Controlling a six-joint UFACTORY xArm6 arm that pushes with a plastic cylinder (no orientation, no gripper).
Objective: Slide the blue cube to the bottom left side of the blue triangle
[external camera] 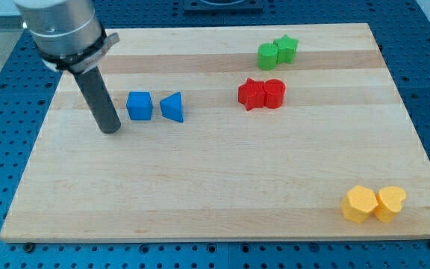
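Observation:
The blue cube (139, 105) sits on the wooden board in the view's upper left. The blue triangle (172, 107) lies just to its right, with a small gap between them. My tip (110, 129) rests on the board just left of the blue cube and slightly lower, apart from it by a narrow gap. The dark rod rises from the tip toward the view's top left.
Two green blocks (277, 52) touch each other near the view's top. A red star and a red cylinder (262, 94) sit together right of the blue triangle. Two yellow blocks (374, 204) sit at the bottom right. The board's edges (222, 240) border a blue perforated table.

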